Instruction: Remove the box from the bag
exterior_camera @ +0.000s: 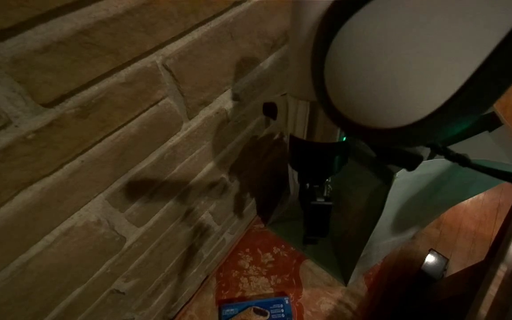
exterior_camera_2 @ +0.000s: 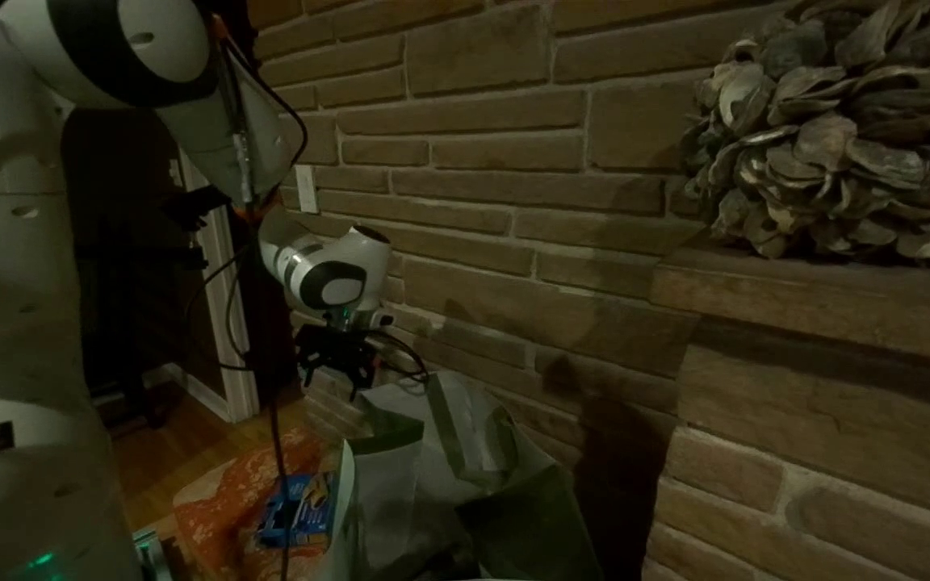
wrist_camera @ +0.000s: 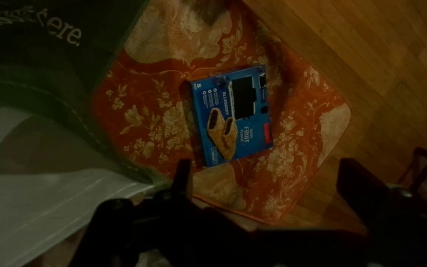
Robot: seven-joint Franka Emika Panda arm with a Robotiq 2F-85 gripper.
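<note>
The blue box (wrist_camera: 241, 139) lies flat, face up, on the orange-red patterned mat (wrist_camera: 154, 128), outside the bag. It also shows in both exterior views (exterior_camera: 260, 310) (exterior_camera_2: 297, 510). The dark green bag (wrist_camera: 50, 55) with paler grey-green panels stands beside the mat, in both exterior views (exterior_camera: 434, 191) (exterior_camera_2: 404, 500). My gripper (wrist_camera: 265, 163) is open and empty, its fingers wide apart. It hangs above the mat near the bag's upper edge, as an exterior view shows (exterior_camera_2: 332, 389). The box is apart from the fingers. The bag's inside is mostly hidden.
A stone wall (exterior_camera_2: 473, 282) runs close behind the bag and arm. A shell-covered ornament (exterior_camera_2: 844, 145) sits on a stone ledge (exterior_camera_2: 820, 298). A small dark object (exterior_camera: 435, 263) lies by the wooden floor (exterior_camera: 478, 213). A cable (exterior_camera_2: 275, 452) hangs in front of the mat.
</note>
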